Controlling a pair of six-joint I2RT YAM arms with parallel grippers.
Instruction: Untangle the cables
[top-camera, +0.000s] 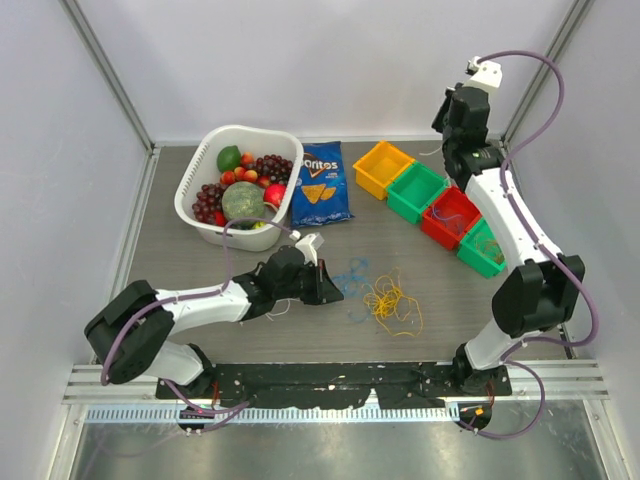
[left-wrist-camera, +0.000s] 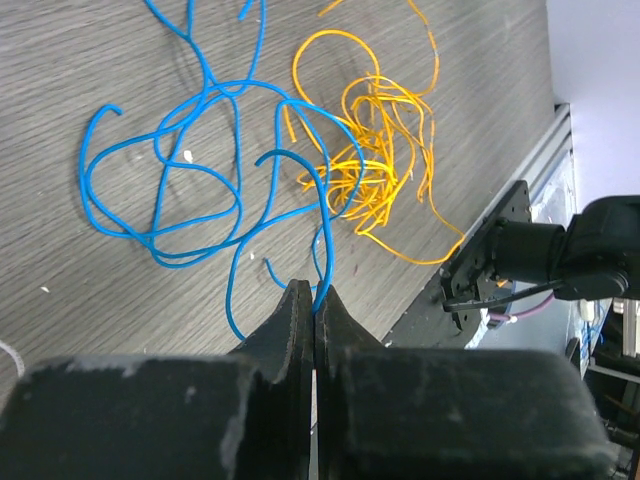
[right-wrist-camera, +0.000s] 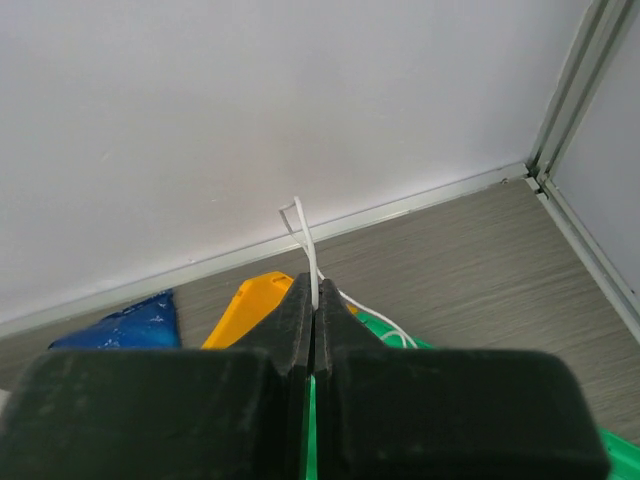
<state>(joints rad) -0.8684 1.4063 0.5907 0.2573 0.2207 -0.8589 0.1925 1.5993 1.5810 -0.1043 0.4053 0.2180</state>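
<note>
The left pincer (top-camera: 328, 285) lies low over the grey wood-grain table (top-camera: 450, 310) with its black fingers together. It points at a thin blue cable (top-camera: 352, 280) that sprawls in open loops just off its tip. Against the right side of those loops sits a yellow-orange cable (top-camera: 392, 303), a denser nest with stray ends trailing toward the near edge. The right pincer (top-camera: 443, 122) hangs high at the far right, over a row of small plastic bins (top-camera: 417, 192) in yellow, green, red and green. A white plastic basket of fruit (top-camera: 190, 175) and a blue Doritos crisp bag (top-camera: 321, 185) stand at the back, well apart from both cables.

From the left wrist, the two fingers are pressed flat against each other, and one blue strand drops straight into their tips, nipped there. The rest of the blue cable (left-wrist-camera: 238, 200) lies limp on the table in wide, crossing curves. The yellow-orange cable (left-wrist-camera: 370, 170) is knotted tight at its middle, and a blue loop overlaps its edge.

From the right wrist, the fingers are likewise closed, clamping a thin white cable (right-wrist-camera: 305, 235). One stiff end pokes up past the tips with a small kink. Another stretch curves off to the right over the green bin. The yellow bin and a corner of the crisp bag show below, with the pale back wall beyond.
</note>
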